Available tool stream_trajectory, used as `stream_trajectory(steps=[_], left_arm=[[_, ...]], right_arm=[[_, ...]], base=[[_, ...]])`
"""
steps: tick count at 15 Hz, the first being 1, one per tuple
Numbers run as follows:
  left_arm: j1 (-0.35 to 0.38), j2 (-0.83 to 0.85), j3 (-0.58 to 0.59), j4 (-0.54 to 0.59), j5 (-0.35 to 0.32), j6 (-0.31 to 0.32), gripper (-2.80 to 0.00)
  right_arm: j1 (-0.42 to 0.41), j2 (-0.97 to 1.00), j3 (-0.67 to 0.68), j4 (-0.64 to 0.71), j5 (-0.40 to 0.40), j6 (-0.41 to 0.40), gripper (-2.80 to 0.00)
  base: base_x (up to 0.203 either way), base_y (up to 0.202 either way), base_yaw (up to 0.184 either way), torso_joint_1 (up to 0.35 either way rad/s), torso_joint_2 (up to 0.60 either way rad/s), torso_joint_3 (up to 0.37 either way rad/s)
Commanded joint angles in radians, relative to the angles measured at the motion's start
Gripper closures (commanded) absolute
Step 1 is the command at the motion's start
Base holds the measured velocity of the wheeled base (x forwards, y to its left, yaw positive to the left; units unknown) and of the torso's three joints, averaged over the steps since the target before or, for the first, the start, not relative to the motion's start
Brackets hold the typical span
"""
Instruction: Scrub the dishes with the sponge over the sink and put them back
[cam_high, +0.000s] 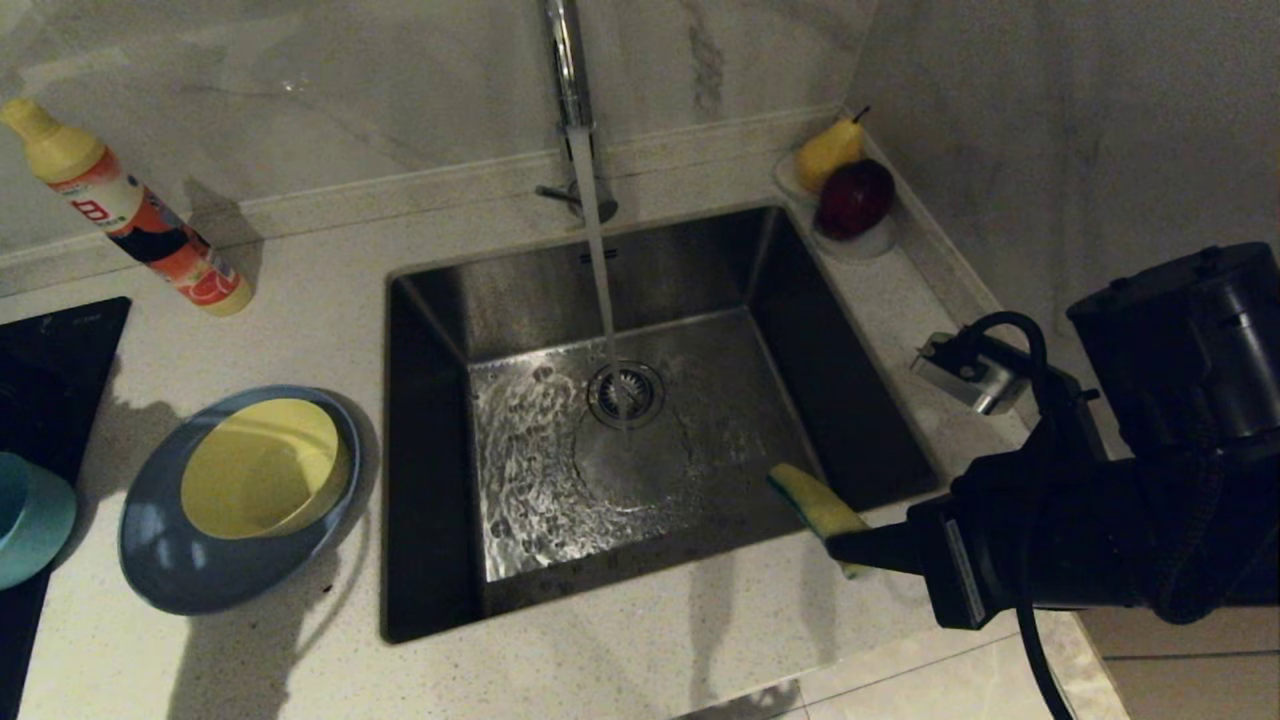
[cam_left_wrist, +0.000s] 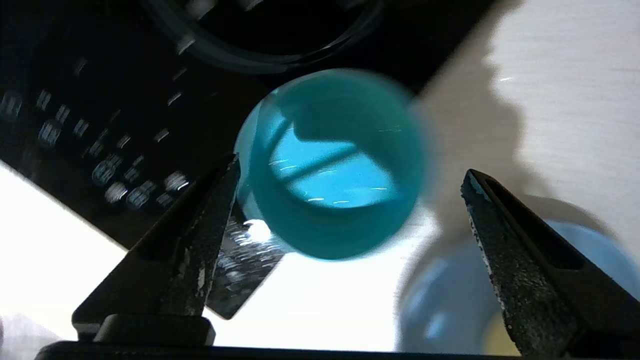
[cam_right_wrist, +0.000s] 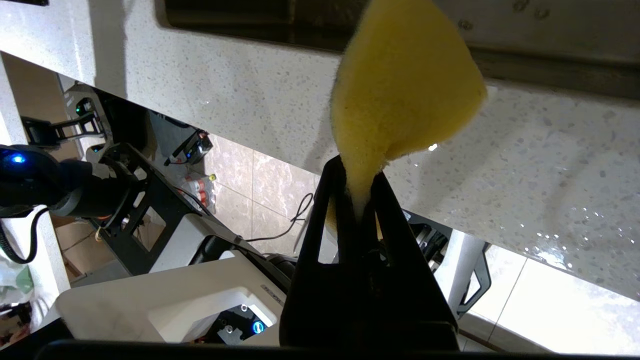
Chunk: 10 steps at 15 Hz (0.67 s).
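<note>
A yellow sponge with a teal-green scouring face (cam_high: 818, 503) is gripped by the right end effector (cam_high: 850, 550) at the steel sink's (cam_high: 430, 300) near-right rim. Left of the sink, the teal bowl (cam_left_wrist: 330, 165) is framed directly beyond the released left end effector (cam_left_wrist: 350, 172), the nearer arm.

Detergent bottle (cam_high: 125, 213) standing upright on pale speckled countertop (cam_high: 300, 290), upper left. Black cooktop (cam_high: 50, 380) at left edge. Yellow pear (cam_high: 828, 152) and dark red apple (cam_high: 856, 197) touching, on white dish (cam_high: 858, 243), upper right.
</note>
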<state>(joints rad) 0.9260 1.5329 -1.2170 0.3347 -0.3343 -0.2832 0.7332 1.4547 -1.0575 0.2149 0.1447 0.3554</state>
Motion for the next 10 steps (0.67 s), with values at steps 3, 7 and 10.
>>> stream_trajectory(steps=[3, 7, 10], left_arm=[[0.061, 0.120, 0.047, 0.000, -0.013, -0.002, -2.80], [0.066, 0.130, 0.057, 0.000, -0.047, -0.011, -2.80], [0.066, 0.153, 0.059, -0.006, -0.065, -0.039, -2.80]], right_arm=[[-0.011, 0.009, 0.010, 0.000, 0.003, 0.002, 0.00], [-0.014, 0.013, 0.010, 0.000, 0.003, 0.001, 0.00], [-0.014, 0.020, 0.008, 0.000, 0.001, 0.001, 0.00]], base=[[0.000, 0.000, 0.000, 0.000, 0.00, 0.000], [0.000, 0.000, 0.000, 0.000, 0.00, 0.000], [0.000, 0.000, 0.000, 0.000, 0.00, 0.000]])
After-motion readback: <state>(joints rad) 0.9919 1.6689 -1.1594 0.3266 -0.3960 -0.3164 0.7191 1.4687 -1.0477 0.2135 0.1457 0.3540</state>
